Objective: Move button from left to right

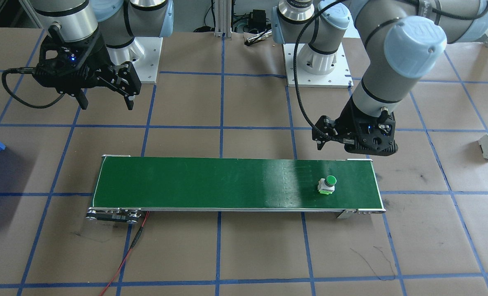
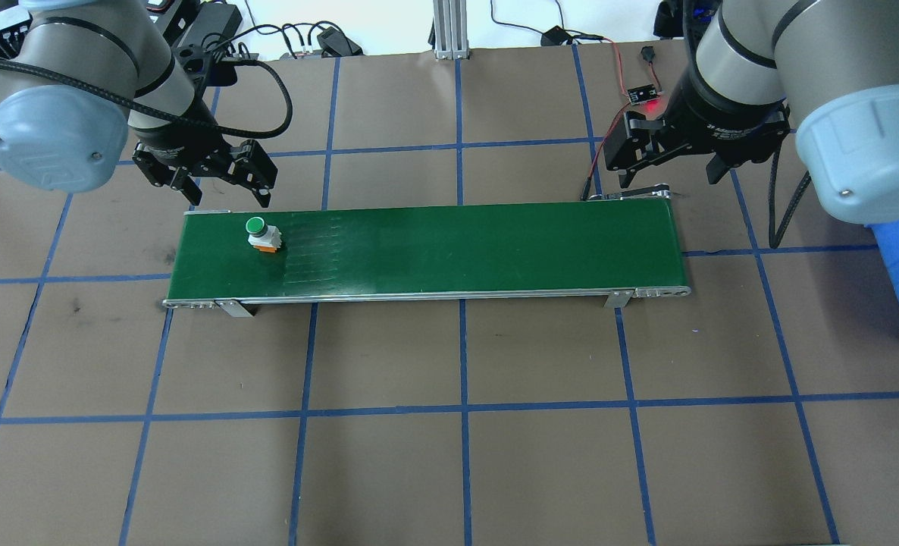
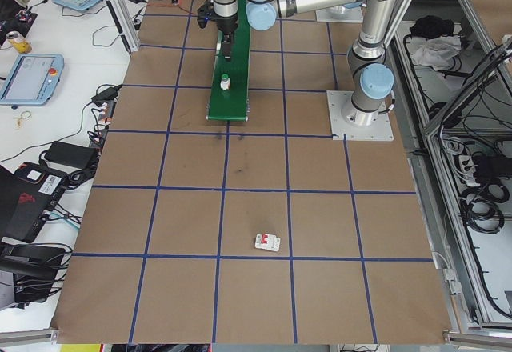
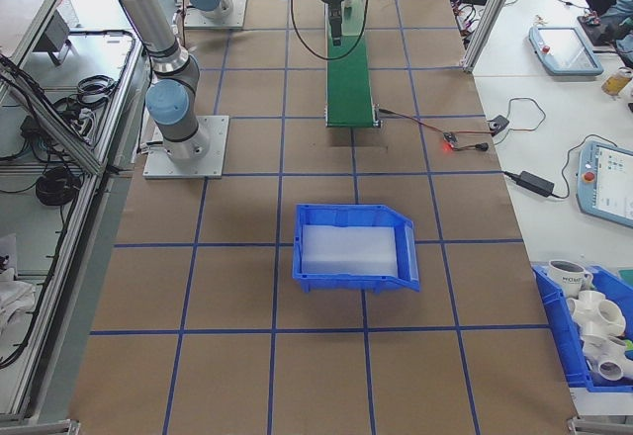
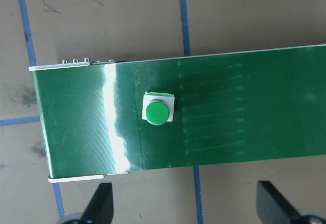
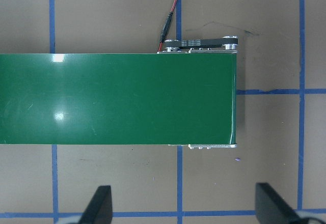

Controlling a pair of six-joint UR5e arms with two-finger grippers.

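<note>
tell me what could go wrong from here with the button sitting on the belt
The button stands tall on a small base on the green belt; a jolt might tip it. The left gripper hovers beside the belt, jaws open, so it could clip the cap descending. The right gripper waits off the belt's far end and may miss it.

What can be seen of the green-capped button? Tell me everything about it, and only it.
The button is a small push-button switch: a round, glossy bright-green cap on a white-grey boxy body, plastic by its look, with an orange part low on one side in the overhead view. It stands upright, cap up, on the green conveyor belt, near the belt's end on the robot's left. Only the belt touches it. The left gripper hangs open above and behind it, apart from it.
</note>
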